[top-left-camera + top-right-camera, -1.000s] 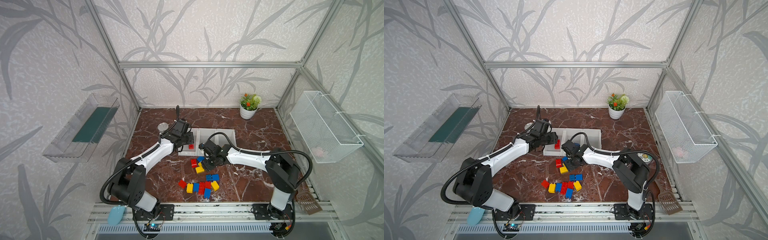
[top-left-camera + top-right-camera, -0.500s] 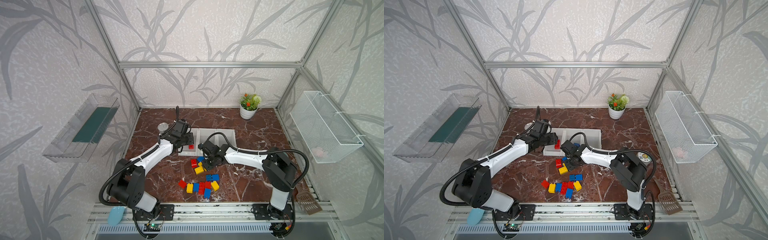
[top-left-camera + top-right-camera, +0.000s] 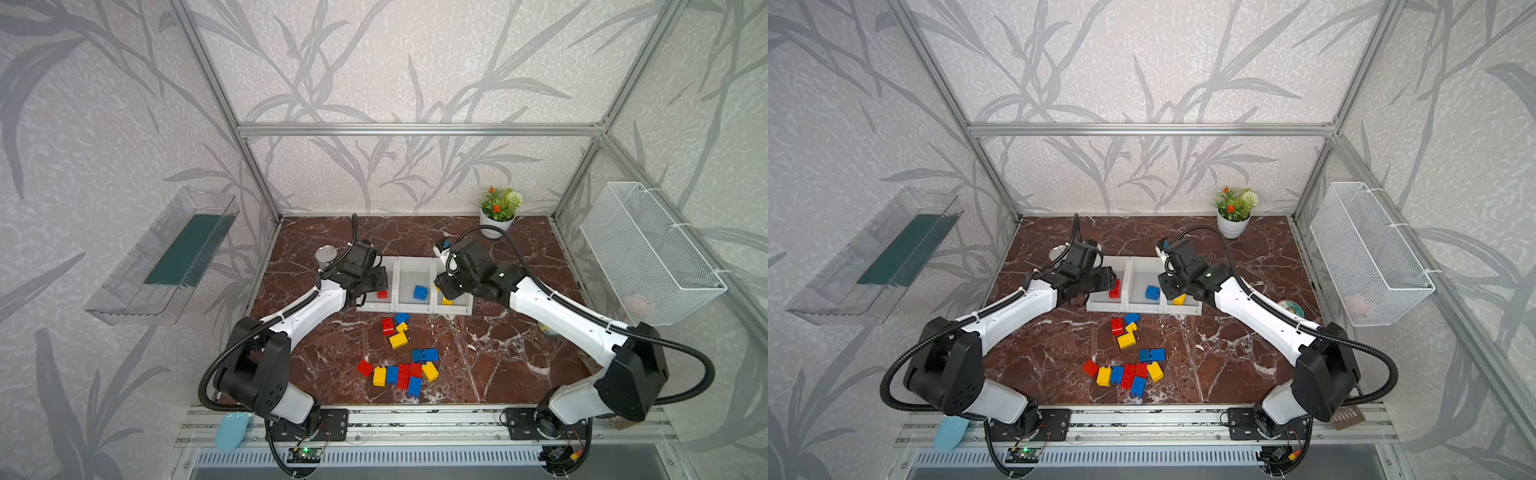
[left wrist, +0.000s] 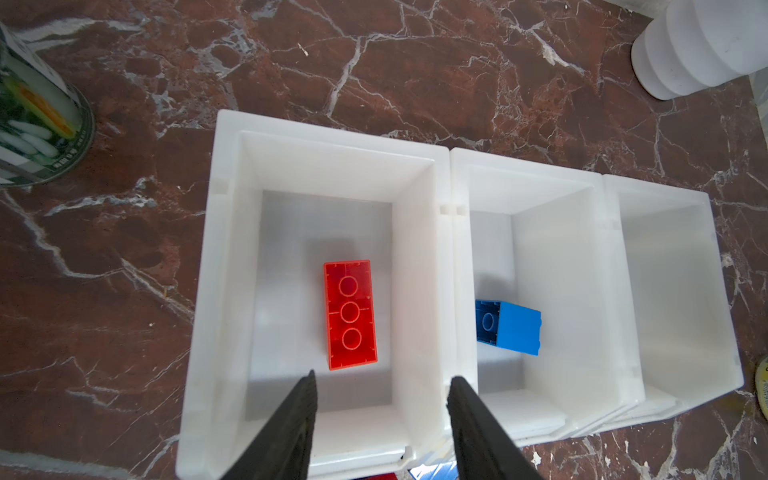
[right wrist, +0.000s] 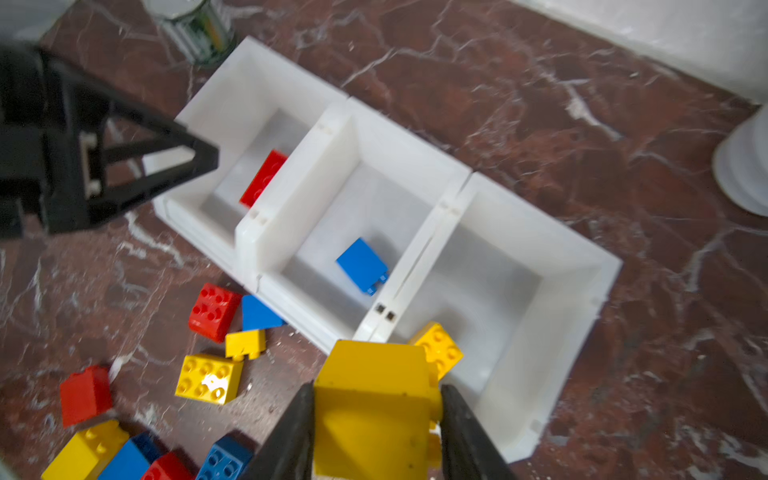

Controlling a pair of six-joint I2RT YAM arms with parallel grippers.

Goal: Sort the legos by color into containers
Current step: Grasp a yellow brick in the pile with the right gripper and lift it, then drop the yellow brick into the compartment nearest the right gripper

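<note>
yellow, top views: a yellow patch (image 3: 447,300) shows just under the right pincer (image 3: 443,287) at the front of the right bin (image 3: 462,310); from here i cannot tell a held brick from one lying in the bin.
right arm, top views: stretched forward and inward, wrist tipped down over that bin.
left arm, top views: reaches in from its own side, left pincer (image 3: 381,279) above the left bin (image 3: 371,308), a red brick (image 3: 382,294) below it.
unsorted, top views: loose legos (image 3: 403,376) lie on the worktop (image 3: 498,353) in front of the bins, well apart from both pincers.
left pincer, left wrist view: jaws parted with nothing between them, hanging over the front of the left bin; the red brick lies underside up on its floor, and a blue brick (image 4: 509,327) lies in the middle bin (image 4: 525,164).
right pincer, right wrist view: jaws pressed on both sides of a yellow brick (image 5: 372,411), held above the right bin's front lip, close to the wall shared with the middle bin; a second yellow brick (image 5: 439,348) lies in the bin's front corner. the picture is a little blurred.
step, judged: dropping the yellow brick into the right bin.
doing it well: carry it further in, past the lip and away from the shared wall, lower it, then open; let go here, it could tip onto the worktop or into the middle bin.
</note>
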